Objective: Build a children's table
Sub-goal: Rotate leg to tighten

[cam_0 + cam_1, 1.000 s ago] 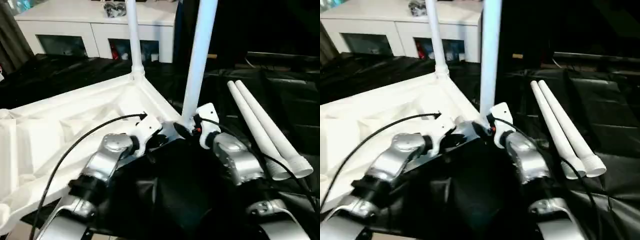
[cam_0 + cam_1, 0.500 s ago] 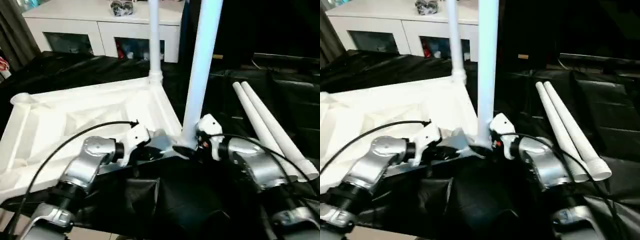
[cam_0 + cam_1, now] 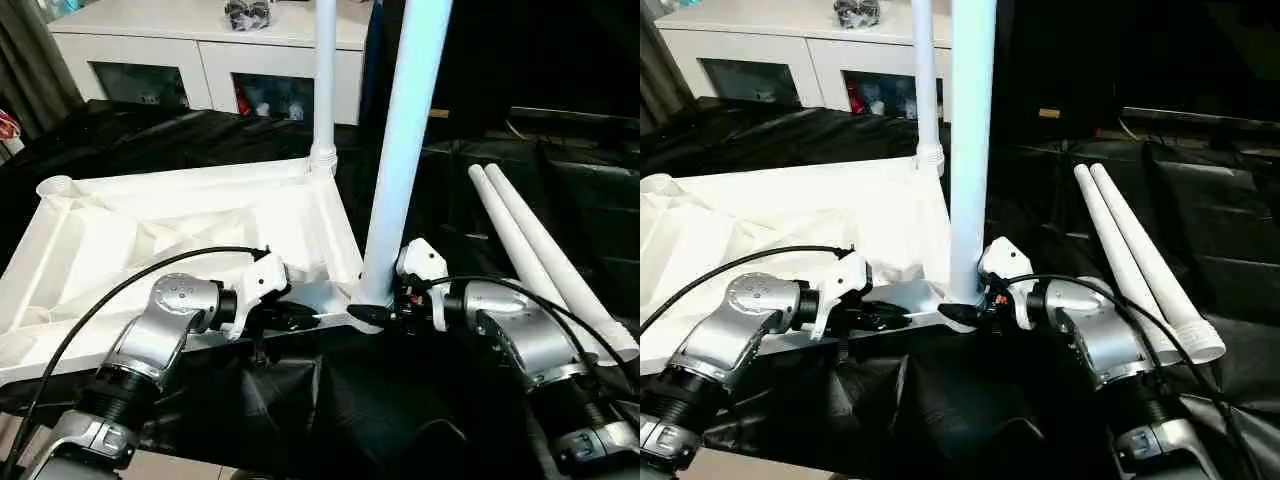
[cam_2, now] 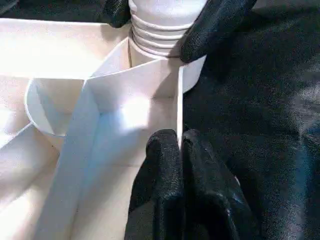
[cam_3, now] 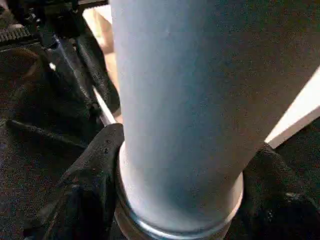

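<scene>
The white table top (image 3: 150,225) lies upside down on black cloth, ribbed underside up. One white leg (image 3: 324,80) stands upright in the far corner socket. A second leg (image 3: 405,150) stands in the near corner socket, and my right gripper (image 5: 180,200) is shut on its base, one black finger on each side. My left gripper (image 4: 179,142) is shut on the thin rim wall of the table top just beside that corner. The right gripper's fingers (image 4: 215,25) show past it at the leg's ringed end. Two loose legs (image 3: 540,255) lie side by side to the right.
A white cabinet with glass doors (image 3: 200,45) stands at the back, with a dark curtain (image 3: 30,60) at the far left. Black cloth (image 3: 570,150) covers the ground all around. A black cable (image 3: 120,290) arcs over my left forearm.
The whole picture has shifted, so the camera moved. Both arms now reach less far out from my body. Both grips stay as they were: left on the rim, right on the near leg.
</scene>
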Robot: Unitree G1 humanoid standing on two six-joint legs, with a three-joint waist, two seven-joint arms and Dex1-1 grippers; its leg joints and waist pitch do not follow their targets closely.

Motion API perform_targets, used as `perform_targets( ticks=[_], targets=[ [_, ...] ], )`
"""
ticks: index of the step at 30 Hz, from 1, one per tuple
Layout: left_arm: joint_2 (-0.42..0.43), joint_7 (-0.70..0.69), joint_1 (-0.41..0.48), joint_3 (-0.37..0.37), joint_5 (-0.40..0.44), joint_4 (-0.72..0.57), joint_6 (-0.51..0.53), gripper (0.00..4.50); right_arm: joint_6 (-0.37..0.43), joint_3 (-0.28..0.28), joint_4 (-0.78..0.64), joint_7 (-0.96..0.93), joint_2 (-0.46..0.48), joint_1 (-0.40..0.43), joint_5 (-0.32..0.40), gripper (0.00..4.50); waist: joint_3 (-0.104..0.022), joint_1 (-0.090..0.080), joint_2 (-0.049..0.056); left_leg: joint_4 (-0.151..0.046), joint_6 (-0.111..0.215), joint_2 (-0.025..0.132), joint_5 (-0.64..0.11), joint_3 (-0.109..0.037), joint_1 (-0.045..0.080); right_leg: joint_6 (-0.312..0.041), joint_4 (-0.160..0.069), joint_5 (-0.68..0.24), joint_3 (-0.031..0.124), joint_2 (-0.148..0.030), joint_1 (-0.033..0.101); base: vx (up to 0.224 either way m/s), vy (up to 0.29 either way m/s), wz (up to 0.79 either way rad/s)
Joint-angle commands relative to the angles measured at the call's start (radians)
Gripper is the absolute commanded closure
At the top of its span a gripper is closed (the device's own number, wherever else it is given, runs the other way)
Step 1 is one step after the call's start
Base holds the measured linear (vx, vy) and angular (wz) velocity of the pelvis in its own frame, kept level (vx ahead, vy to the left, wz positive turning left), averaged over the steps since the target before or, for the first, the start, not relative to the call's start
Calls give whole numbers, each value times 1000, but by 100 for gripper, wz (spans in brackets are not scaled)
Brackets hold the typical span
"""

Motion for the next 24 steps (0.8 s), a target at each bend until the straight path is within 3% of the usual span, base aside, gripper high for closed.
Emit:
perform_targets(
  ticks=[1, 7, 8, 10, 12, 13, 15, 16, 17, 24],
  targets=[
    [-39, 41, -35, 4, -16, -13, -2, 450, 16, -24, 27, -104, 42, -12, -10, 178, -66, -5, -15, -66, 46, 66, -175, -35, 24, -182, -87, -237, 57, -98, 39, 0, 0, 0],
    [-148, 292, -108, 32, 52, 99, 28, 450, 43, -60, 130, -343, 161, -54, -49, 178, -62, -18, -17, -69, 15, 62, -200, -37, 30, -173, -97, -288, 59, -101, 38, 0, 0, 0],
    [-184, 366, -129, 43, 63, 127, 51, 450, 48, -67, 156, -402, 194, -67, -54, 178, -66, -15, -18, -68, 12, 65, -191, -38, 28, -168, -94, -284, 59, -104, 43, 0, 0, 0],
    [-254, 473, -159, 58, 70, 162, 80, 450, 64, -95, 212, -537, 258, -101, -55, 178, -65, -16, -16, -67, 12, 63, -187, -36, 30, -169, -95, -267, 61, -103, 40, 0, 0, 0],
    [-290, 518, -165, 48, 76, 167, 89, 450, 67, -113, 237, -614, 296, -120, -61, 178, -68, -14, -16, -67, 14, 63, -171, -37, 28, -171, -92, -242, 61, -104, 43, 0, 0, 0],
    [-299, 518, -161, 39, 78, 165, 85, 450, 68, -119, 238, -621, 305, -121, -57, 178, -69, -14, -12, -67, 15, 64, -163, -39, 26, -172, -90, -227, 60, -104, 44, 0, 0, 0],
    [-304, 512, -155, 27, 85, 165, 72, 450, 68, -126, 240, -624, 312, -123, -53, 122, -72, -11, -16, -65, 35, 61, -142, -38, 23, -171, -85, -173, 59, -102, 48, 0, 0, 0],
    [-306, 510, -157, 21, 95, 173, 55, 450, 68, -131, 243, -617, 315, -124, -50, 122, -73, -10, -11, -64, 40, 61, -137, -37, 23, -172, -84, -161, 59, -102, 48, 0, 0, 0],
    [-306, 505, -159, 15, 105, 186, 32, 450, 70, -137, 241, -612, 315, -125, -51, 104, -71, -11, -13, -64, 47, 60, -143, -36, 22, -172, -86, -161, 59, -102, 47, 0, 0, 0],
    [-316, 506, -176, 7, 118, 216, -24, 450, 56, -130, 183, -616, 252, -109, -84, 74, -66, -12, -18, -71, 25, 65, -205, -38, 30, -142, -101, -290, 60, -104, 41, 0, 0, 0]
  ],
)
